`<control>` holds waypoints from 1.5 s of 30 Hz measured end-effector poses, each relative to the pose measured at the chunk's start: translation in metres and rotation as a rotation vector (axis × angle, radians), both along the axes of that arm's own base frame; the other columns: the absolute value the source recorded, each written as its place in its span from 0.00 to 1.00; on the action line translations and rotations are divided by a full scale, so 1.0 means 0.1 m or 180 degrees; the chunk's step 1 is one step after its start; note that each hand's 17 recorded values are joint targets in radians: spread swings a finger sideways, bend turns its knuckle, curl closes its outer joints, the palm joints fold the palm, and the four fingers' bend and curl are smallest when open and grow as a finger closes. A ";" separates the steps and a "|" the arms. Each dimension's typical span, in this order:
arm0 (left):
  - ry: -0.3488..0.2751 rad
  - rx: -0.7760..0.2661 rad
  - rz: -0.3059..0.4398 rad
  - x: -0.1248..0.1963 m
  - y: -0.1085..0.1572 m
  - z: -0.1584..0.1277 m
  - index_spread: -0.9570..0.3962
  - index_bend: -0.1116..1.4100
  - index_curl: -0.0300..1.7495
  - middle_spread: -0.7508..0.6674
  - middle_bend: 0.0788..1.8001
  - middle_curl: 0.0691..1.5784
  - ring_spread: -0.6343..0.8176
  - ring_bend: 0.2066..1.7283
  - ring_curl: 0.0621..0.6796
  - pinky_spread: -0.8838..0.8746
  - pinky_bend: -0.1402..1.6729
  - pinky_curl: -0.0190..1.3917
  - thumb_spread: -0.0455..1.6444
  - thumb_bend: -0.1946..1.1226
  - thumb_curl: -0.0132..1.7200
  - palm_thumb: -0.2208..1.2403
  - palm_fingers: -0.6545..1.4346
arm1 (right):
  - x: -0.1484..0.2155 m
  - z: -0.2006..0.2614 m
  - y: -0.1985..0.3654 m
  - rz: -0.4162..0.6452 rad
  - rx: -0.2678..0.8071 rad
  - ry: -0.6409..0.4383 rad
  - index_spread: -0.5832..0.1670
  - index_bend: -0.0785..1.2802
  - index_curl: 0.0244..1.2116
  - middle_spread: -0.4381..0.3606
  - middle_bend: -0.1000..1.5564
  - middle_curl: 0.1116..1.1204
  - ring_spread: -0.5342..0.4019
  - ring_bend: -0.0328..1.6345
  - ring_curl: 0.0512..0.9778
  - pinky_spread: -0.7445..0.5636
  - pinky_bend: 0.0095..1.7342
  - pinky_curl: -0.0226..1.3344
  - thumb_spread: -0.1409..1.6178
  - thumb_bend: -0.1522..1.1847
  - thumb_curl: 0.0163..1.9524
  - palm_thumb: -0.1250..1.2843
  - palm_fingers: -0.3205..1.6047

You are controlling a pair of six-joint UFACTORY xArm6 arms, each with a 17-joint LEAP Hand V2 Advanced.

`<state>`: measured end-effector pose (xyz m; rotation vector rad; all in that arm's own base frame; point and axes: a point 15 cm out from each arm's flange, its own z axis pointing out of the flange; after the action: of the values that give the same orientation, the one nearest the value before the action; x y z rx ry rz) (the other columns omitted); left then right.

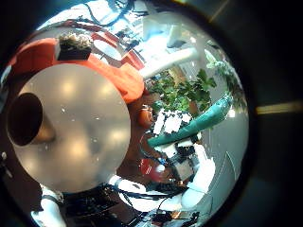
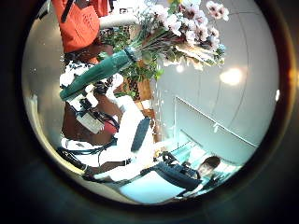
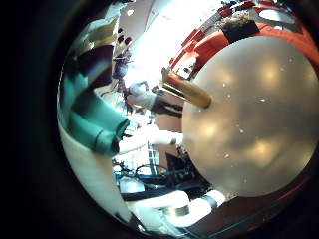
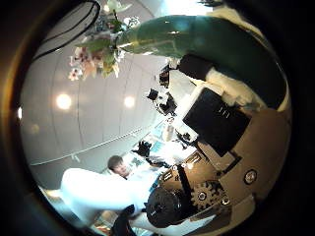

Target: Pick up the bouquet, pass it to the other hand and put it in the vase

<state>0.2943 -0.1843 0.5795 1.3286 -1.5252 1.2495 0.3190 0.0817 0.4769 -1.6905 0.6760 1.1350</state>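
The bouquet (image 2: 177, 28), flowers with a wrapped stem (image 2: 98, 73), is held in the air by my right hand (image 2: 93, 101), whose fingers are curled round the wrap. The wrap fills the right thumb side palm view (image 4: 212, 39), with the flowers (image 4: 98, 49) at its end, and it is close in the right little finger side palm view (image 3: 95, 115). The left little finger side palm view shows the bouquet (image 1: 194, 113) away from that palm. My left hand (image 3: 145, 98) is away from the bouquet, and no fingers curl into its palm views.
A large bulky object (image 1: 95, 61) with a small plant on it (image 1: 74, 43) stands beyond the table.
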 end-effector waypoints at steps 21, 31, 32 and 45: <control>0.0185 -0.0201 -0.0399 -0.18 -0.26 0.06 0.82 0.21 0.22 0.69 0.24 0.25 0.81 0.21 0.17 0.77 0.17 0.22 0.58 0.12 0.20 0.33 0.53 | -0.20 -0.07 0.73 0.0593 -0.0221 -0.0047 0.46 0.90 0.82 0.38 0.90 0.71 0.38 0.91 0.69 0.42 0.68 0.75 0.57 0.11 0.66 0.90 0.76; 0.0349 -0.0382 -0.0595 -0.20 -0.37 0.08 0.49 0.46 0.36 0.33 0.51 0.40 0.22 0.56 0.48 0.35 0.49 0.32 0.62 0.23 0.26 0.64 1.00 | -0.09 -0.24 0.74 0.0459 -0.0451 -0.0092 0.46 0.90 0.81 0.38 0.90 0.70 0.38 0.91 0.70 0.42 0.68 0.76 0.58 0.11 0.66 0.90 0.75; 0.0309 -0.0402 -0.0585 -0.19 -0.36 0.10 0.46 0.49 0.38 0.32 0.53 0.41 0.19 0.59 0.52 0.32 0.54 0.35 0.62 0.23 0.27 0.66 1.00 | -0.08 -0.26 0.73 0.0440 -0.0491 -0.0098 0.46 0.90 0.81 0.38 0.90 0.70 0.38 0.91 0.70 0.42 0.68 0.76 0.58 0.11 0.66 0.90 0.75; -0.0178 -0.0383 -0.0543 -0.27 -0.32 0.37 0.32 0.72 0.50 0.25 0.70 0.46 0.18 0.80 0.75 0.21 0.73 0.50 0.64 0.22 0.37 0.75 0.89 | 0.15 -0.76 0.51 -0.0051 -0.0869 0.0002 0.43 0.81 0.79 0.36 0.83 0.67 0.37 0.86 0.66 0.38 0.66 0.72 0.60 0.08 0.58 0.75 0.71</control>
<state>0.2674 -0.2159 0.6162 1.0716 -1.5419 1.2579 0.3341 0.1325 0.4013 -1.9087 0.8753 1.0688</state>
